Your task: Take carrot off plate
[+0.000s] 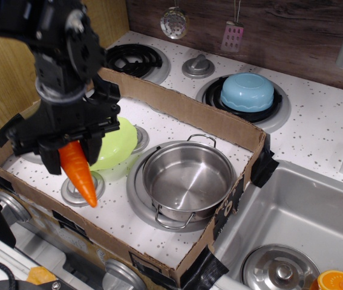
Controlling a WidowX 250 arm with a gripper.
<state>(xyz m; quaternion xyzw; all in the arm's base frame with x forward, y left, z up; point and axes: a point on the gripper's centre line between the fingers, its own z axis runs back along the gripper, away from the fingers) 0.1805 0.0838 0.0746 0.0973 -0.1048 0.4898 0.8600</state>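
Note:
My gripper [68,150] is shut on the top of the orange carrot [80,174], which is held roughly level, tip to the front, over the front-left stove knob [69,188], in front of the lime-green plate [120,146]. The carrot's green stem is hidden between the fingers. The plate sits left of the steel pot [186,179], and the arm covers its left half. The carrot does not touch the plate.
A cardboard box wall [189,109] rings the work area. A light blue bowl [247,90] lies upside down on the back right burner. A sink [304,223] with a lid and an orange fruit [340,281] is at the right. The green broccoli is hidden behind the arm.

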